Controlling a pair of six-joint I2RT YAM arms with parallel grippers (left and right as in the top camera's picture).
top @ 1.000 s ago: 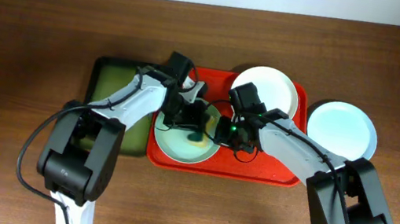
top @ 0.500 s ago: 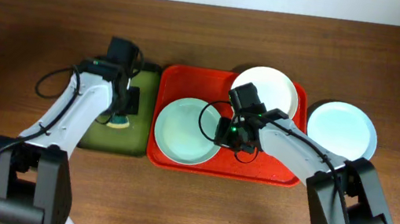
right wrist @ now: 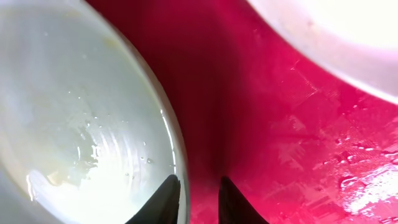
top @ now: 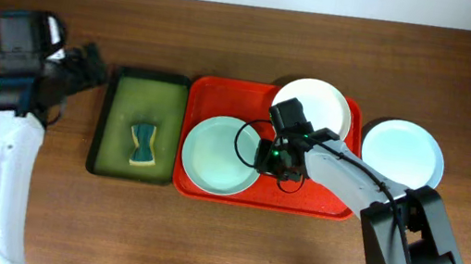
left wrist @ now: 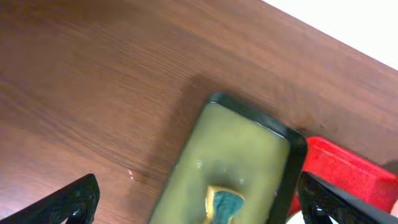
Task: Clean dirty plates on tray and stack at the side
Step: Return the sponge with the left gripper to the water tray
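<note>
green plate (top: 214, 152) sits on the left half of the red tray (top: 318, 203); its right rim runs just under the right gripper (right wrist: 198, 199), whose fingers (right wrist: 166, 191) are slightly apart, not pinching it; left gripper (left wrist: 198, 186) is way off left, spread wide, empty, so right arm's nearer; plate's round, no long axis; no readable writing

The worktop (top: 249, 40) is dark brown wood, its grain running side to side. Three things lie directly on it. A dark green tray (top: 142, 99) sits left of centre. A red tray (top: 337, 202) sits just beside it on the right, their long edges nearly touching. A pale blue plate (top: 403, 152) rests on the bare wood just past the red tray's right edge.
</note>
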